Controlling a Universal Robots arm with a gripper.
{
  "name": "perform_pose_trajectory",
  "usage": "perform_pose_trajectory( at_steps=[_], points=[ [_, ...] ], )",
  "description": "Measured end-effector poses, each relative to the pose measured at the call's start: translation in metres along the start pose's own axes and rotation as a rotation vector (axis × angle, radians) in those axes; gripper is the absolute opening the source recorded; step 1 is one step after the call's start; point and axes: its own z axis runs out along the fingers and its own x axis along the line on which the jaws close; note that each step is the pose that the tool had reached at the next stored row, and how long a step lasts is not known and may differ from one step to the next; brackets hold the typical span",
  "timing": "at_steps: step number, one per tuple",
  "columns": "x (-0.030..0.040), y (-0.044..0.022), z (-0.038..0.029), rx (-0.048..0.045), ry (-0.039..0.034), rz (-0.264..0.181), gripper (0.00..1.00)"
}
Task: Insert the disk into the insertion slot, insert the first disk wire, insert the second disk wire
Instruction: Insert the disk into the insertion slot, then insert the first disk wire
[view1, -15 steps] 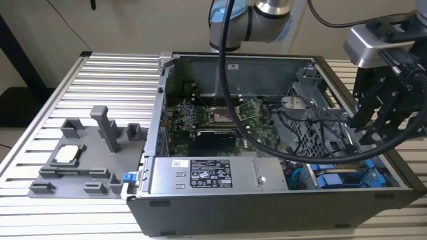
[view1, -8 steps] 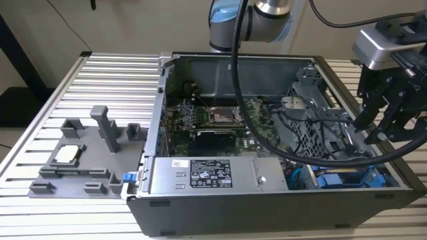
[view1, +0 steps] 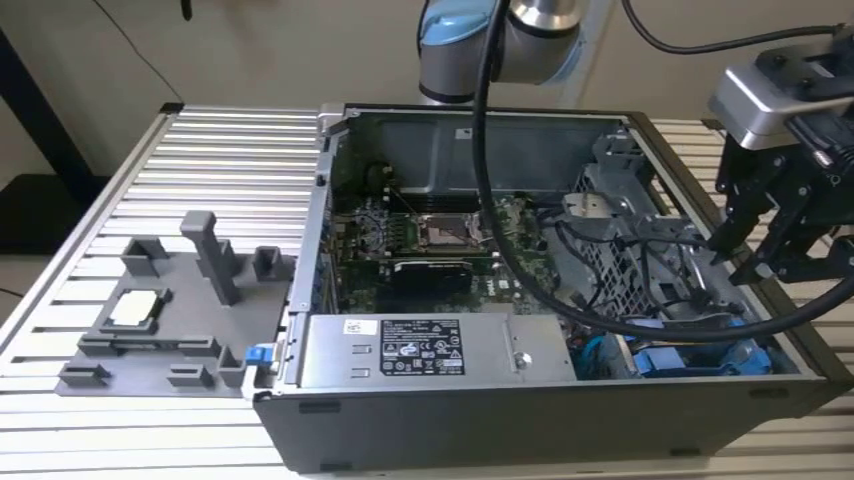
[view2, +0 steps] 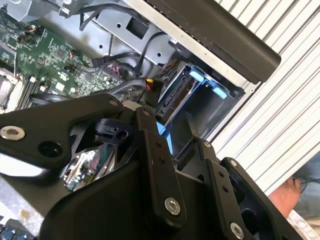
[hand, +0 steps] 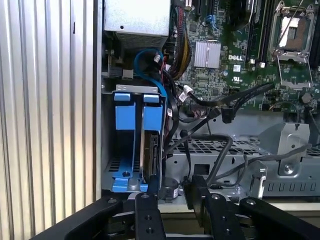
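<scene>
Hand hangs over the open computer case at the exterior view's right. Fingers spread, nothing between them.

The disk stands on edge in the insertion slot of the drive cage, in the case corner past the power-supply box. It looks seated, its blue front level with the neighbouring blue carrier.

In the first wrist view the disk's long axis runs straight away from the hand, with its rear end just off the fingertips.

A loose black wire with a connector lies over the perforated cage wall, apart from the disk; judged not plugged in.

Room is tight, with cables crowding the cage. The case sits on a slatted metal counter
</scene>
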Motion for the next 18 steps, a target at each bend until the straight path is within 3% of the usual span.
perform_pose_trajectory(
  at_steps=[9,13,14,16,18],
  points=[
    [0.0003,-0.0047,-0.0003,-0.0024,-0.0102,-0.023,0.40],
    [0.0005,-0.0058,0.0006,-0.0027,-0.0113,-0.026,0.40],
    [0.0006,-0.0064,0.0011,-0.0024,-0.0148,-0.025,0.40],
    [0.0007,-0.0070,0.0020,-0.0013,-0.0302,-0.024,0.40],
    [0.0008,-0.0079,0.0022,-0.0013,-0.0545,-0.021,0.40]
  ],
)
